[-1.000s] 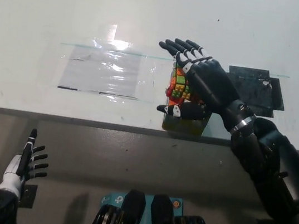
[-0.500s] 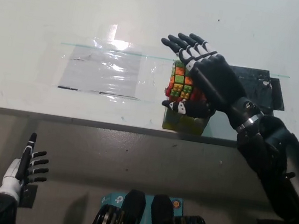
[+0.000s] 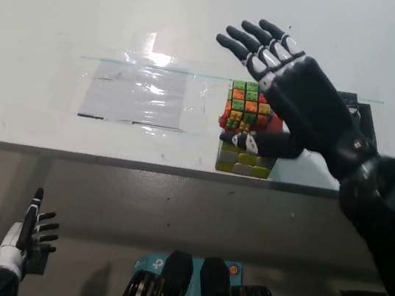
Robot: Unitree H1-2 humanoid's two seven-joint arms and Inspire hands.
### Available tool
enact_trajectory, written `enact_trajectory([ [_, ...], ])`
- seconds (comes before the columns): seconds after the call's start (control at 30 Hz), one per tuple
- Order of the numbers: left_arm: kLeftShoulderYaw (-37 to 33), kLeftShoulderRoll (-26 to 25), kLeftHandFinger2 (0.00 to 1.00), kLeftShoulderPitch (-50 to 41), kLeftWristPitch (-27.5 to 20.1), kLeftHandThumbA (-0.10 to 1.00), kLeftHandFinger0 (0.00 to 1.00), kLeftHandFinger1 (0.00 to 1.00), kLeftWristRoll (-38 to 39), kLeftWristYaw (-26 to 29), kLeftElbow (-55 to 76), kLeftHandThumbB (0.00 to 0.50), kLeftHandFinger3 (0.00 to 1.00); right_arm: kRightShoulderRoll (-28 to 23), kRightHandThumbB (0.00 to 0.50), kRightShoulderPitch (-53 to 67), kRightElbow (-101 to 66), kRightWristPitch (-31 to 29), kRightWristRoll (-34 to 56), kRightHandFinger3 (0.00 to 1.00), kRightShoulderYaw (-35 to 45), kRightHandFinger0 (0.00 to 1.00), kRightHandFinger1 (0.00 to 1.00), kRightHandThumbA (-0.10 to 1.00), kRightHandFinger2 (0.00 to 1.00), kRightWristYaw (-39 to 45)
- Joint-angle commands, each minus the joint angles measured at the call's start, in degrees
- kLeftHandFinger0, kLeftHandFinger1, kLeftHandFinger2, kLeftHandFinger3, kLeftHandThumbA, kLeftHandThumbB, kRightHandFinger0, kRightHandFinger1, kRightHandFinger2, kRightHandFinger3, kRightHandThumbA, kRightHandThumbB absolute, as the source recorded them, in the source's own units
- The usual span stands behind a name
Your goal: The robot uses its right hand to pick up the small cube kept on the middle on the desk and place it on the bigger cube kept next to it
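While perched on the bigger cube [image 3: 244,160] at the surface [image 3: 201,22] edge, small cube [image 3: 246,108] looks light, rigid, bumpy-faced; best pinched on 2 opposite sides. Right robot hand [image 3: 283,75] spread above it, released. Left robot hand [image 3: 29,231] low, open.

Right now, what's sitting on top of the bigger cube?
The small cube rests on the bigger cube. The open right hand hovers above, its thumb hiding where they meet. The left hand rests low.
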State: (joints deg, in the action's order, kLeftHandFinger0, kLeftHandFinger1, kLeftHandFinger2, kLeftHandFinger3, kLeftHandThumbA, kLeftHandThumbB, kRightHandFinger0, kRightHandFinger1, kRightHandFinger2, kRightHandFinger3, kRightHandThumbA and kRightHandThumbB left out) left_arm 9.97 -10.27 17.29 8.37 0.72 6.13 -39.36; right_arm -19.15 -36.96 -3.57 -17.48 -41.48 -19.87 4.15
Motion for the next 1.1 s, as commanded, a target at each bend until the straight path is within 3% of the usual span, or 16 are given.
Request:
enact_trajectory([
  [0.0,0.49,-0.42,0.73,0.19,-1.32,1.00,0.69,0.70,0.30,1.10,0.50,0.000,0.72,-0.93,0.464,1.75,-6.62,4.72,4.97,1.00,2.08,1.00,1.00,1.00,1.00,6.13],
  [0.07,0.53,-0.47,0.71,0.28,-1.56,1.00,0.66,0.68,0.10,1.47,-0.11,0.000,0.70,-1.57,0.443,4.26,-9.96,6.11,6.59,1.00,3.37,1.00,1.00,1.00,1.00,7.40],
  [0.17,0.25,-0.78,0.70,0.47,-1.66,1.00,0.65,0.68,-0.27,1.47,-0.61,0.000,0.73,-1.15,0.356,9.09,-14.37,8.47,9.21,1.00,7.01,1.00,1.00,0.97,1.00,6.61],
  [0.2,0.46,-0.71,0.70,0.68,-1.64,1.00,0.66,0.67,-0.09,1.63,-0.94,0.000,0.73,-0.75,0.289,12.52,-17.29,10.91,9.95,1.00,9.48,1.00,1.00,0.96,1.00,6.13],
  [0.23,0.50,-0.72,0.70,0.62,-1.64,1.00,0.66,0.67,-0.04,1.64,-0.92,0.000,0.73,-0.52,0.288,12.96,-17.77,11.28,9.99,1.00,9.88,1.00,1.00,0.96,1.00,6.36],
  [0.27,0.37,-0.82,0.69,0.64,-2.09,1.00,0.65,0.67,-0.07,1.48,-1.22,0.000,0.74,-0.34,0.245,15.06,-18.26,10.47,9.51,1.00,11.30,1.00,1.00,0.97,1.00,4.92],
  [0.3,0.31,-0.91,0.71,0.56,-1.89,1.00,0.67,0.69,-0.04,1.30,-0.91,0.000,0.75,0.31,0.161,16.85,-18.71,10.67,9.85,1.00,12.54,1.00,1.00,0.90,1.00,4.01],
  [0.33,0.34,-0.86,0.72,0.39,-1.63,1.00,0.68,0.69,0.14,1.02,-0.54,0.000,0.75,1.36,0.156,20.31,-19.01,10.56,10.72,1.00,14.76,1.00,1.00,0.79,1.00,1.47],
  [0.43,0.71,-0.64,0.72,0.19,-1.81,1.00,0.68,0.69,0.54,1.20,-0.67,0.009,0.72,4.70,0.126,25.35,-17.53,9.17,11.85,1.00,18.39,0.84,0.99,0.61,1.00,-2.49],
  [0.5,0.75,-0.52,0.74,-0.15,-1.39,1.00,0.69,0.71,0.51,1.25,-0.18,0.001,0.77,7.37,0.102,29.15,-15.06,7.78,11.55,1.00,20.78,0.75,0.89,0.48,0.97,-5.69],
  [0.57,0.68,-0.45,0.74,-0.27,-1.26,1.00,0.68,0.71,0.36,1.40,0.01,0.001,0.78,9.97,0.114,31.91,-11.51,5.96,12.02,1.00,22.77,0.69,0.83,0.41,0.91,-9.01],
  [0.7,0.94,-0.40,0.74,-0.14,-1.69,1.00,0.71,0.73,0.67,1.48,-0.44,0.000,0.76,14.10,0.114,34.67,-4.71,4.23,10.85,1.00,24.69,0.58,0.75,0.29,0.85,-13.60],
  [0.73,0.96,-0.43,0.74,0.00,-1.94,1.00,0.71,0.73,0.70,1.49,-0.88,0.002,0.76,14.78,0.104,35.18,-2.86,4.67,10.15,1.00,24.94,0.58,0.74,0.31,0.85,-14.56],
  [0.87,1.20,-0.30,0.74,-0.04,-1.50,1.00,0.71,0.72,0.88,1.78,-0.28,0.004,0.75,16.08,0.091,34.07,7.94,-1.72,10.62,1.00,25.33,0.47,0.62,0.22,0.77,-20.42],
  [0.97,1.01,-0.36,0.74,-0.32,-1.29,1.00,0.69,0.72,0.72,1.68,0.21,0.010,0.80,16.17,0.084,32.75,16.91,-4.87,11.10,1.00,25.42,0.53,0.62,0.24,0.75,-23.75],
  [1.07,1.05,-0.29,0.74,0.07,-1.35,1.00,0.69,0.71,0.69,2.04,-0.43,0.011,0.79,16.32,0.096,31.44,21.14,-6.45,12.09,1.00,25.73,0.52,0.60,0.16,0.72,-25.65],
])
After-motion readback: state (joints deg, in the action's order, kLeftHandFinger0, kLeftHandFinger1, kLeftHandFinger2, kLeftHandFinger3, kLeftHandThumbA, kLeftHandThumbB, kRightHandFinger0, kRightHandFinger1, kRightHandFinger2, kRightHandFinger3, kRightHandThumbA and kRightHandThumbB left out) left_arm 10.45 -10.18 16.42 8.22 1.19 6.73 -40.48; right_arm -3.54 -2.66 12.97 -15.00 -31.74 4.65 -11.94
